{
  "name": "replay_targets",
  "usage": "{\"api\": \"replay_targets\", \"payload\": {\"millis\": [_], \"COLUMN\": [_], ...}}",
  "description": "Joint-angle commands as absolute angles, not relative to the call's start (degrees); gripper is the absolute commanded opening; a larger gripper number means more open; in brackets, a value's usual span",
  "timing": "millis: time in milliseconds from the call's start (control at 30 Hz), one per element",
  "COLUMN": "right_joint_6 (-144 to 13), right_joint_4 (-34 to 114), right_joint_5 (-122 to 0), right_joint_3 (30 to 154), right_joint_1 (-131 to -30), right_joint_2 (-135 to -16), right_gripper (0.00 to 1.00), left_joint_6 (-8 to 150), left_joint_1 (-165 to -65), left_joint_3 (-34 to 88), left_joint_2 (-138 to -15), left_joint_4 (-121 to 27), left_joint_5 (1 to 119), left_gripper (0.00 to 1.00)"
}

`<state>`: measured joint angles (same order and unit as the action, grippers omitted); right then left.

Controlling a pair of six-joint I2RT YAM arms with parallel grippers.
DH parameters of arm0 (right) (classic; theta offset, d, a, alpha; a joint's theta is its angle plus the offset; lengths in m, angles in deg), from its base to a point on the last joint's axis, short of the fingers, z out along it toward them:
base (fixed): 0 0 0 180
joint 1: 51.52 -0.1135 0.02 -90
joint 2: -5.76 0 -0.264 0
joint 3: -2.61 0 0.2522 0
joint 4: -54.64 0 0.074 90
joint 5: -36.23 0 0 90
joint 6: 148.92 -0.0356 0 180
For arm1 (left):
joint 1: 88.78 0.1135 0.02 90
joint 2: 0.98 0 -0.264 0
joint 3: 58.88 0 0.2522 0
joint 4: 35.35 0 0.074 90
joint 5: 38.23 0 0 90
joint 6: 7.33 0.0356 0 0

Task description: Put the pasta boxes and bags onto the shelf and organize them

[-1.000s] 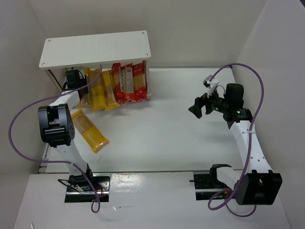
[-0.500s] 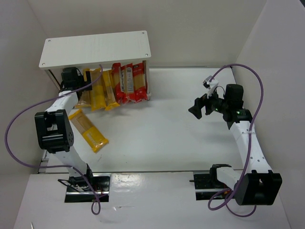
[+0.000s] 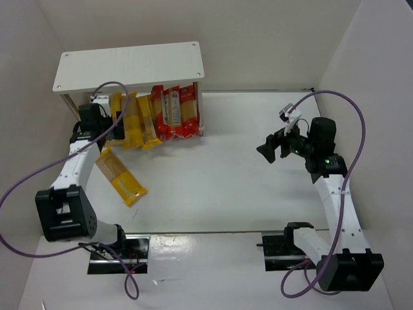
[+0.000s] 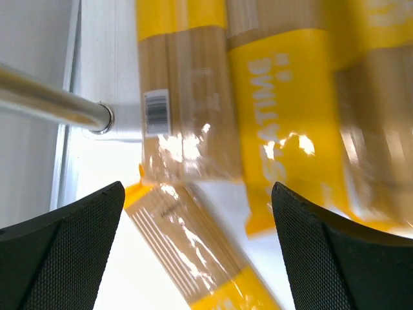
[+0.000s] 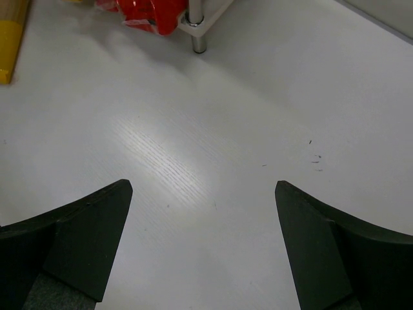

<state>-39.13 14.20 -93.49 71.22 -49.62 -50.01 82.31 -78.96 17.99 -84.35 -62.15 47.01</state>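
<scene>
At the near edge of the desk point(image 3: 213, 194), the two arms are sitting bolted side by side, each trailing a purple cable point(image 3: 26, 187). Just beyond the left base, a loose yellow pack point(image 3: 121, 175) of spaghetti is lying flat on the desk, angled, with its far end pointing toward the shelf's left side.

On the right, the right fingers point(image 3: 266, 150) are hovering over bare desk, well apart from every pack. They are standing spread wide and gripping nothing; the wrist view shows only white desk between them, with a shelf leg point(image 5: 197, 35) and a red pack corner far ahead.

Farther on the left, the left fingers point(image 4: 71, 245) are hanging by the shelf's left front corner, also spread wide and holding nothing. In their wrist view, the loose pack's far end is lying below them, a pale pack with a barcode point(image 4: 157, 113) is lying just ahead, and a metal leg point(image 4: 58, 106) is running off to the left.

Beyond that, the yellow packs point(image 3: 132, 123) and the red-edged packs point(image 3: 174, 113) are lying side by side under the top board, with their near ends sticking out past its front edge. I cannot tell whether they are resting on a lower tier or on the desk.

Farthest back, the shelf point(image 3: 129, 64) is standing against the rear wall, its white top board carrying nothing.
</scene>
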Motion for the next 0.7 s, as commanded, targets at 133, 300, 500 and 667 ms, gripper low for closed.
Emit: {"api": "replay_targets", "payload": {"millis": [133, 300, 500, 667], "right_joint_6": [-43.27, -45.28, -49.77, -51.89], "right_joint_4": [11.45, 10.38, 11.96, 11.35], "right_joint_5": [-89.80, -82.72, -70.74, -68.09], "right_joint_3": [72.27, 70.34, 66.47, 65.32], "right_joint_1": [-49.23, -48.71, -45.02, -38.43], "right_joint_2": [-42.33, -34.42, -30.45, -32.47], "right_gripper": [1.00, 1.00, 1.00, 1.00], "left_joint_6": [83.91, 83.91, 82.94, 84.95], "left_joint_1": [-79.64, -79.12, -77.80, -76.05], "left_joint_3": [13.78, 9.73, 7.01, 5.16], "left_joint_2": [-64.19, -53.12, -40.54, -33.33], "left_joint_4": [-69.40, -75.11, -76.44, -77.93], "left_joint_5": [55.99, 61.07, 63.99, 63.37], "left_gripper": [1.00, 1.00, 1.00, 1.00]}}
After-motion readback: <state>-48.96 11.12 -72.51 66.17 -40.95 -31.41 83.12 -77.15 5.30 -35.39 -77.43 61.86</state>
